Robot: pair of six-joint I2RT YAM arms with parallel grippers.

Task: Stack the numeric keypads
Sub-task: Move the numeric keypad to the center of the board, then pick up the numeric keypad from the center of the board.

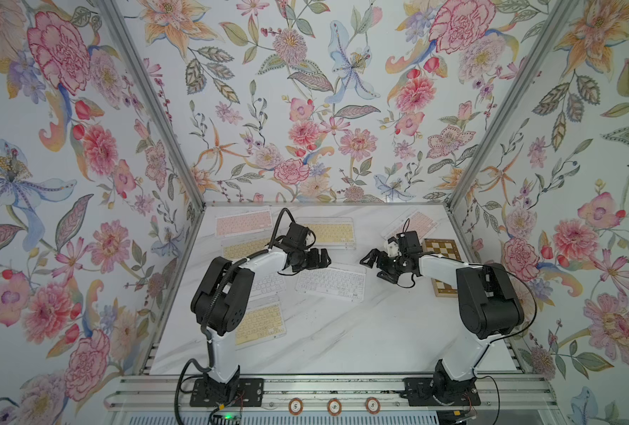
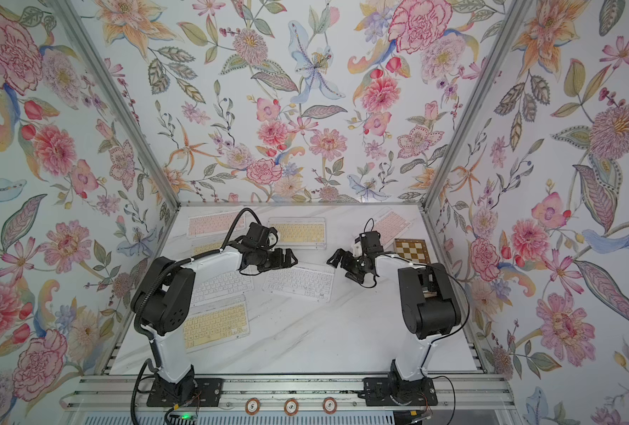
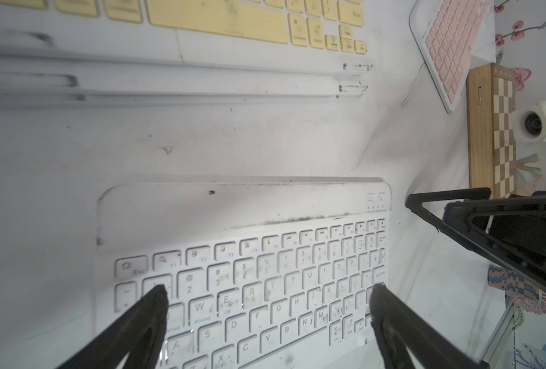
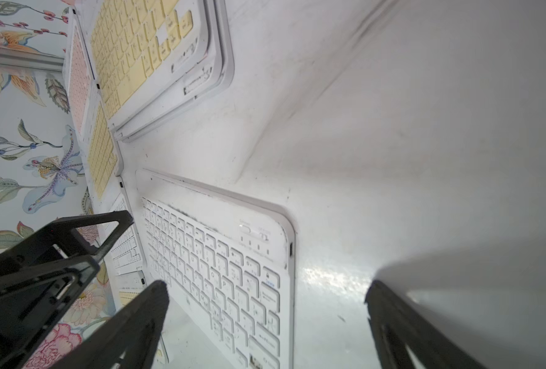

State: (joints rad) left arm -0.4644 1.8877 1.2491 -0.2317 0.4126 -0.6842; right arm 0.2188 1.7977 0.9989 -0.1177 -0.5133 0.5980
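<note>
Several numeric keypads lie flat on the marble table in both top views. A white one (image 1: 331,283) (image 2: 300,281) sits mid-table. Others are a pink one (image 1: 243,222) at the back left, a yellow one (image 1: 333,232) behind the centre resting on further frames, a pink one (image 1: 416,222) at the back right, and a yellow one (image 1: 259,325) by the left arm. My left gripper (image 1: 324,259) (image 3: 266,297) hangs open over the white keypad (image 3: 265,255), holding nothing. My right gripper (image 1: 370,265) (image 4: 265,297) is open and empty above that keypad's right end (image 4: 226,262).
A brown-and-cream chessboard (image 1: 441,265) (image 3: 485,127) lies by the right wall, partly under the right arm. Another white keypad (image 1: 268,283) and a yellow one (image 1: 243,248) lie partly under the left arm. Flowered walls enclose the table on three sides.
</note>
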